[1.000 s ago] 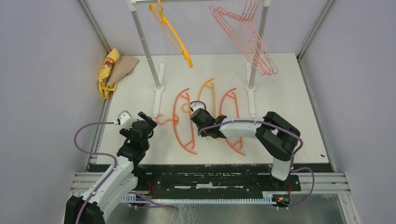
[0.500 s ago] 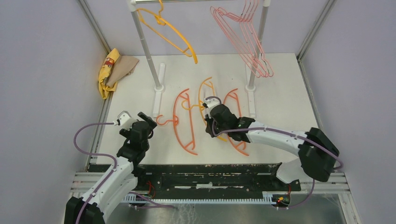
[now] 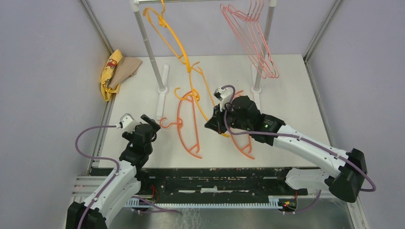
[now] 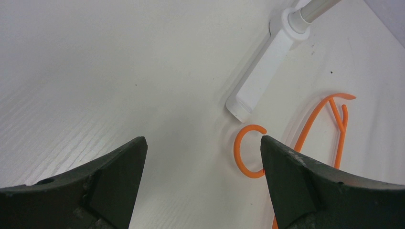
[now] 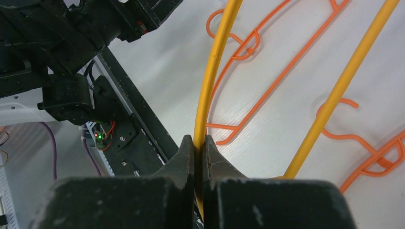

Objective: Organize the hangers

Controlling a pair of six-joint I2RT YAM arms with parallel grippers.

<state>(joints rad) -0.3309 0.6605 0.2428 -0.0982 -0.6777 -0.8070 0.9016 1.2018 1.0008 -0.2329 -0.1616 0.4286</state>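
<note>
One yellow-orange hanger [image 5: 216, 71] has risen off the counter [image 3: 296, 95], right pincer [image 5: 199, 140] clamped on its bar, likely headed for the rack [image 3: 149, 47]; two orange hangers [image 3: 178, 119] lie flat on the counter; left pincer [image 4: 203, 143] gapes, idle.

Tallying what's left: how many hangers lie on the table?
2. The left orange hanger lies beside the rack foot; the right orange hanger lies partly under the right arm, which may hide more.

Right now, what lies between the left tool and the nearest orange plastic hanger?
Only bare white table separates left tool from orange plastic hanger; the left wrist view shows it.
</note>
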